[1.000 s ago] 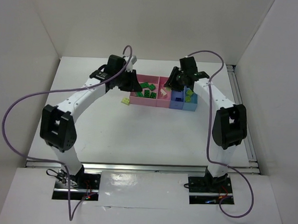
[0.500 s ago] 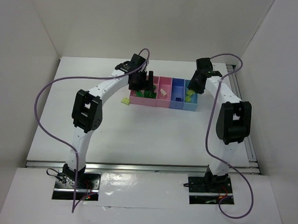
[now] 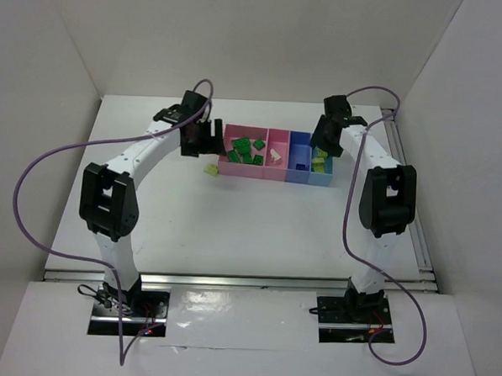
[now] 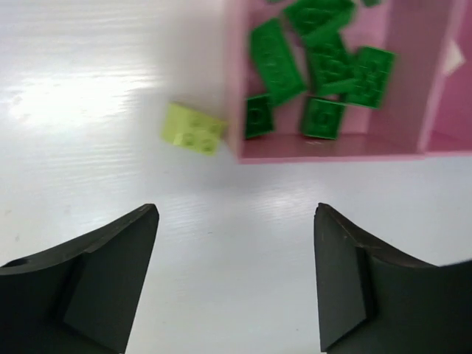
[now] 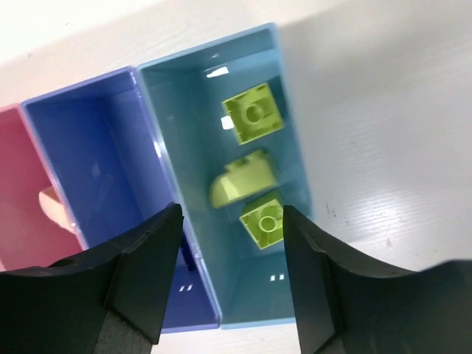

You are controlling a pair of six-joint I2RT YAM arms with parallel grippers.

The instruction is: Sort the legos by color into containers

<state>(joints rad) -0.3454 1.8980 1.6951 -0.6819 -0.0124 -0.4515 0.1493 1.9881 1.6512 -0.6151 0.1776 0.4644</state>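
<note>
The left gripper point(image 4: 234, 214) hangs over the desk point(image 4: 88, 88) just off the left near corner of the wide pink bin point(image 4: 332, 151). Its jaws are spread wide with nothing between them.

One loose yellow-green brick point(image 4: 193, 129) lies on the desk just outside that same corner. It is so close to the wall that I cannot tell whether it touches. Inside the wide pink bin, a cluster of dark green bricks point(image 4: 313, 63) lies crowded toward the near wall, several of them overlapping.

Joined to the right side of the wide pink bin is the narrow pink bin point(image 5: 18, 184), with a beige brick point(image 5: 53, 206) in it. Next to the right is the blue bin point(image 5: 96, 162). A small dark shape low against its right wall, half hidden by a finger, may be a dark blue brick.

Farthest right of the wide pink bin stands the light blue bin point(image 5: 192, 125). It holds three yellow-green bricks point(image 5: 254, 112) lined up along its length, only the far one slightly apart. The right gripper point(image 5: 232, 214) hovers above this bin, jaws parted and empty.
</note>
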